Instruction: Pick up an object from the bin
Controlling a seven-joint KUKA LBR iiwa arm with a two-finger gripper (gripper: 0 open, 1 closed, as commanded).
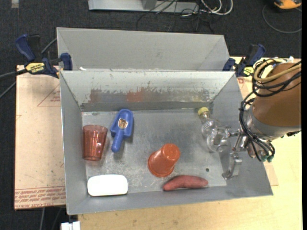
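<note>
White oval bar (pixel 108 185) and reddish sausage-shaped piece (pixel 186 182) lie nearest. Just right of that piece hangs the gripper (pixel 232 168), its jaws open or closed I cannot tell, close to the bin's right wall (pixel 248 182), which it may scrape. Beyond, a clear bottle (pixel 211 131) could roll if nudged.

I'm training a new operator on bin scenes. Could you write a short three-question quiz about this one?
1. Which of these lies nearest the gripper? A) white oval block B) clear bottle with a yellow cap C) blue scoop
2. True or false: the red translucent cup is on the bin's left side in the camera view.
3. Fill in: the reddish elongated thing lies just in front of the ______ cup.

Key: 1 B; 2 true; 3 orange, meaning the orange cup.
</note>
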